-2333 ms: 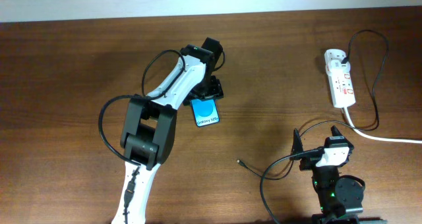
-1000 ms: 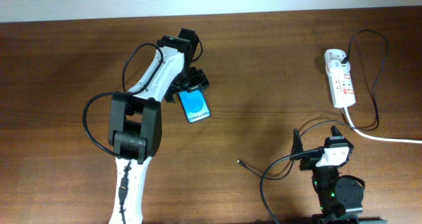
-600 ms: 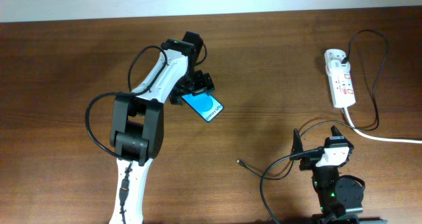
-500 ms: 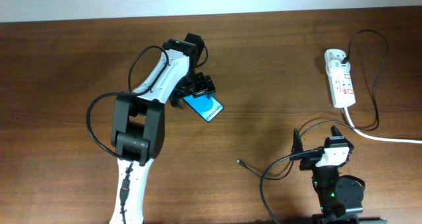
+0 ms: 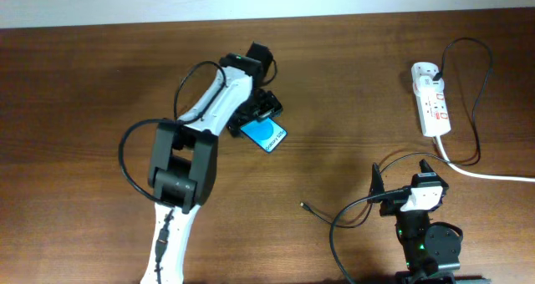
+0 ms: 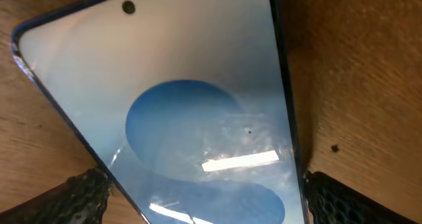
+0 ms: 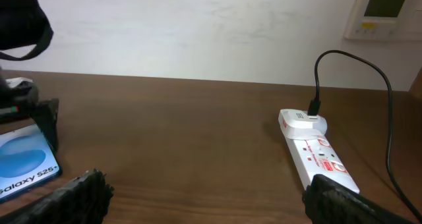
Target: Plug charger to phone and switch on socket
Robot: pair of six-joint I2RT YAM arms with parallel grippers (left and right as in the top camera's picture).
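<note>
The phone (image 5: pixel 267 136) lies on the table, blue screen up, its lower end pointing right and toward me. My left gripper (image 5: pixel 261 115) is open and straddles the phone's far end. In the left wrist view the phone (image 6: pixel 198 112) fills the frame between my left gripper's (image 6: pixel 214 201) fingers (image 6: pixel 72 197), each close against an edge. The charger's thin black cable ends in a small plug (image 5: pixel 303 205) lying left of my right gripper (image 5: pixel 403 175), which is open and empty. The socket (image 5: pixel 432 100) lies at the far right, with the charger's adapter in its far end (image 7: pixel 310 115).
The socket's thick white cord (image 5: pixel 493 175) runs off the right edge. The charger cable (image 5: pixel 478 109) loops round the socket's right side. The right arm's base (image 5: pixel 426 242) stands at the front edge. A wall (image 7: pixel 198 26) stands behind the table.
My left gripper has moved left and back, and the phone has slid with it and turned, its near end swinging right. The right arm, charger plug and socket have not moved.
</note>
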